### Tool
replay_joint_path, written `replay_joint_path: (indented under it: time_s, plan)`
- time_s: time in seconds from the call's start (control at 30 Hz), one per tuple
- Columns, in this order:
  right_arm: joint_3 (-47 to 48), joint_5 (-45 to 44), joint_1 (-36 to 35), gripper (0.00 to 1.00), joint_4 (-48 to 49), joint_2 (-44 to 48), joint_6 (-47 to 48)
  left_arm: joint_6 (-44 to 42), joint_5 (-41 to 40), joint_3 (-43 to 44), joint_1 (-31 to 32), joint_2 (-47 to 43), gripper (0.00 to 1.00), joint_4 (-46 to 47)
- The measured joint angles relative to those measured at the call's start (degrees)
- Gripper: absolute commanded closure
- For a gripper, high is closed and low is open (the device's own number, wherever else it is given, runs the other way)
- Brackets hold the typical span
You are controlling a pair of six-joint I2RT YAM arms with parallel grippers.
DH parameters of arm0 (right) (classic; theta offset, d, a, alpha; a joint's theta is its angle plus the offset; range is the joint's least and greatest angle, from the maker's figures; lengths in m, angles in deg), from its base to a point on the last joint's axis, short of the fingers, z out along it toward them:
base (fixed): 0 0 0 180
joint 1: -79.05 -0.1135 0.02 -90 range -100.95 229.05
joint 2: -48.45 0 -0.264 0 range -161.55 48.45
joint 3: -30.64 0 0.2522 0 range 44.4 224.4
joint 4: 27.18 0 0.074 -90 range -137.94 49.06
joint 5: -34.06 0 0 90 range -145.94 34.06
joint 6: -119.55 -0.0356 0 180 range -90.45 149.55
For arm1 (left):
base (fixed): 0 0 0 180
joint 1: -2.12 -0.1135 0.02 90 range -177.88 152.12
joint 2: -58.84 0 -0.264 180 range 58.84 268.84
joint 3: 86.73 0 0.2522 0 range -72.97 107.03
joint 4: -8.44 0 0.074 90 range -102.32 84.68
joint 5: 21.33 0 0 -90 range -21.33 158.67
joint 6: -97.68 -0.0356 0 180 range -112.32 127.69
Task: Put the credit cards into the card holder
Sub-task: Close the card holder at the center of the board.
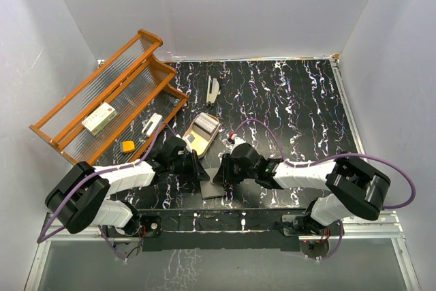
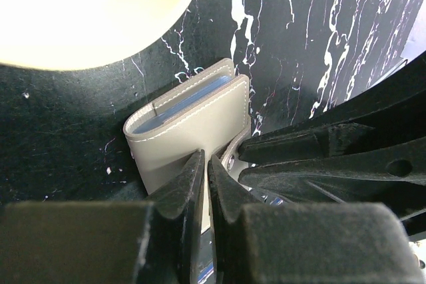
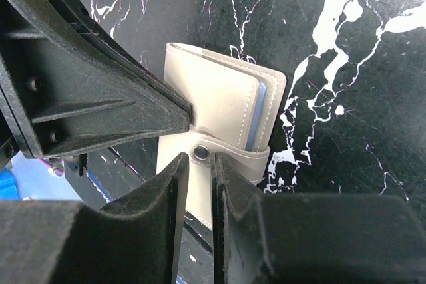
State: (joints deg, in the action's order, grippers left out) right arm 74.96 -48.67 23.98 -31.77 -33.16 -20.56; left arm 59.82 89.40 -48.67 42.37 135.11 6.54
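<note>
The card holder [image 1: 212, 187] lies folded on the black marbled table between both arms. It is grey-beige with bluish sleeves showing at its edge [image 2: 190, 121]. My left gripper [image 2: 206, 156] is shut on a thin pale flap of the holder's cover. My right gripper [image 3: 200, 161] comes in from the other side, its jaws a narrow gap apart astride the strap with the snap button [image 3: 201, 153]. In the top view, the left gripper [image 1: 202, 173] and right gripper [image 1: 219, 174] nearly touch. The credit cards [image 1: 203, 129] lie as a pale stack in the tan oval tray [image 1: 192, 142].
An orange slatted rack [image 1: 109, 97] stands at the back left and holds a white box with red marks [image 1: 99, 118], a small white piece [image 1: 152, 125] and a yellow piece [image 1: 128, 146]. A white upright object [image 1: 213, 90] stands at the back middle.
</note>
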Motion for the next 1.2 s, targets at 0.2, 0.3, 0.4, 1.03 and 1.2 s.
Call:
replay_joint_path:
  time_s: [0.2,0.3,0.4,1.03,1.2]
  plan:
    - [0.5,0.0,0.0,0.85,-0.2,-0.6,0.0,0.5,-0.1,-0.2,0.0,0.0,0.93,0.4]
    - [0.9,-0.2,0.0,0.87,-0.9,-0.7,0.0,1.0,-0.1,-0.8,0.0,-0.1,0.93,1.3]
    - [1.7,-0.3,0.0,0.89,-2.1,-1.0,0.1,1.0,-0.1,-0.8,0.0,-0.1,0.93,1.4]
    - [8.5,-3.1,-1.9,0.92,-11.6,-3.9,3.2,1.5,-0.2,-0.8,0.0,-0.1,0.93,1.4]
    - [10.5,-4.3,-2.7,0.94,-13.9,-5.1,4.0,1.6,-0.2,-0.8,0.0,-0.1,0.93,1.5]
